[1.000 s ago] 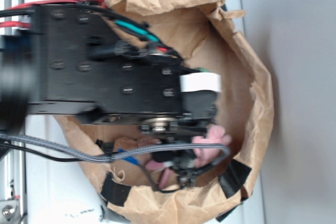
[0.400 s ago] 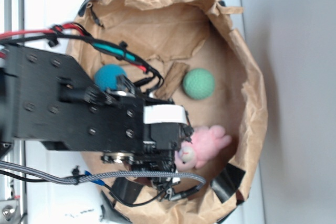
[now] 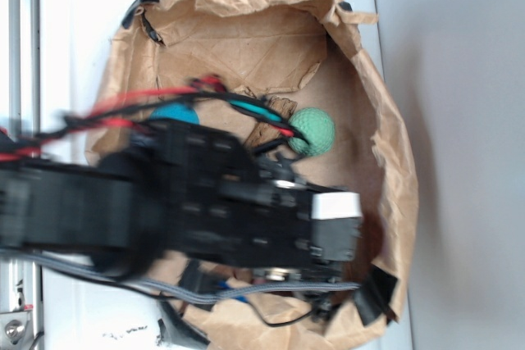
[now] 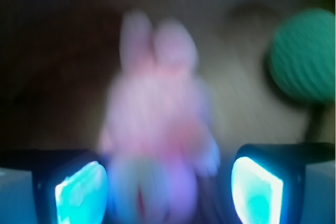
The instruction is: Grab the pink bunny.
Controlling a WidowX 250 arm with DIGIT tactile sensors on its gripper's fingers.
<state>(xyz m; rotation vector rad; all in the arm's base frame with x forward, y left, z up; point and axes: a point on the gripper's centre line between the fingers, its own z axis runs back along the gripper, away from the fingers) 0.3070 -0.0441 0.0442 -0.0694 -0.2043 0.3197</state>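
Observation:
The pink bunny (image 4: 157, 114) fills the middle of the wrist view, blurred, feet pointing up. Its head lies between my two fingers. My gripper (image 4: 168, 192) is open: the left pad (image 4: 81, 192) sits close against the bunny, and the right pad (image 4: 257, 190) stands a little apart from it. In the exterior view the gripper (image 3: 332, 243) and the black arm hang over the lower right of the brown paper bag (image 3: 402, 145) and hide the bunny completely.
A green textured ball (image 3: 312, 130) (image 4: 304, 61) lies inside the bag, beside the bunny. A blue ball (image 3: 174, 112) peeks out above the arm. A brown cardboard scrap (image 3: 277, 109) lies between them. Red and teal cables cross above the arm.
The arm has swung right and down over the bunny, which showed beside the gripper 0.4 s ago and is now covered in the exterior view. The blue ball is mostly hidden.

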